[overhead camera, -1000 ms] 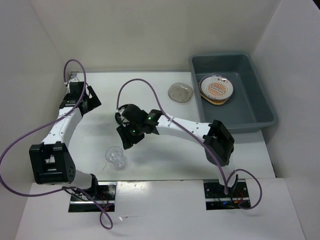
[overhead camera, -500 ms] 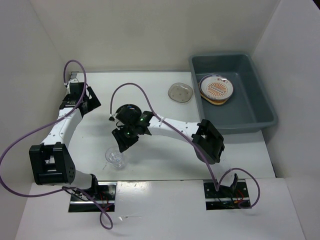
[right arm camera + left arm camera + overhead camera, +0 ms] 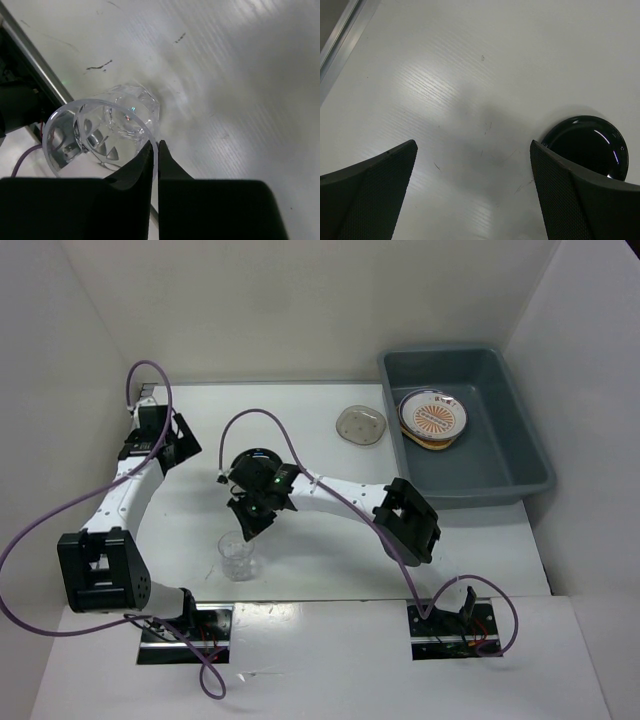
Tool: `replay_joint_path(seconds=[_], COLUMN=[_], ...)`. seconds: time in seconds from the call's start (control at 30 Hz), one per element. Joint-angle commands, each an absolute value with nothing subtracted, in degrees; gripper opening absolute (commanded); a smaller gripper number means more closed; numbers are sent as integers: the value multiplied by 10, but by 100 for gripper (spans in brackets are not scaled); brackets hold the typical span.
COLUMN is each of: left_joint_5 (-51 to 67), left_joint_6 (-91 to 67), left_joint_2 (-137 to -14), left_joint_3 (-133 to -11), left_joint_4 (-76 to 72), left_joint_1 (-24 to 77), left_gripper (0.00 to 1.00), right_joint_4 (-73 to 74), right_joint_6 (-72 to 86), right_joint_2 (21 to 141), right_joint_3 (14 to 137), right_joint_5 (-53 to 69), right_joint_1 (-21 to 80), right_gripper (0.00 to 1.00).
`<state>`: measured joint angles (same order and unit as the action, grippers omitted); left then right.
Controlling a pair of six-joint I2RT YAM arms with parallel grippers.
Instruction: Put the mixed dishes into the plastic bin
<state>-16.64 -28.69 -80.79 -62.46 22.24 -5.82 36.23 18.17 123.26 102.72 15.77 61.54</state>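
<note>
Pinching clear glass cup [image 3: 102, 131] rim, right hand [image 3: 155, 146] angled down

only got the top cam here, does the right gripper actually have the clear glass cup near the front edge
observer: yes. In the right wrist view the right gripper is shut on the clear glass cup, with its rim wall pinched between the fingers.
operator: left gripper holding anything
observer: no. The left gripper is open over bare table. A small round black dish lies by one finger, not between the jaws.
</note>
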Motion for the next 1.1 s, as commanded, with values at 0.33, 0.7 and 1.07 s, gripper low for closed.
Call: replay_joint_path(seconds=[0.33, 0.7, 1.07], left_joint_5=[-159, -136, -119], left_joint_6=[-281, -281, -276], left_joint_2=[-779, -795, -821], left_joint_3=[-617, -617, -617], left_joint_4=[201, 201, 201], left_joint_1=[-61, -61, -61], left_gripper=[100, 100, 100], right_joint_4=[519, 551, 534], right_joint_6=[189, 207, 255], right_joint_2=[1034, 931, 925], right_joint_3=[1099, 1059, 897], right_joint_5=[-123, -234, -288], right_joint_1=[431, 149, 39], right_gripper=[3, 3, 2])
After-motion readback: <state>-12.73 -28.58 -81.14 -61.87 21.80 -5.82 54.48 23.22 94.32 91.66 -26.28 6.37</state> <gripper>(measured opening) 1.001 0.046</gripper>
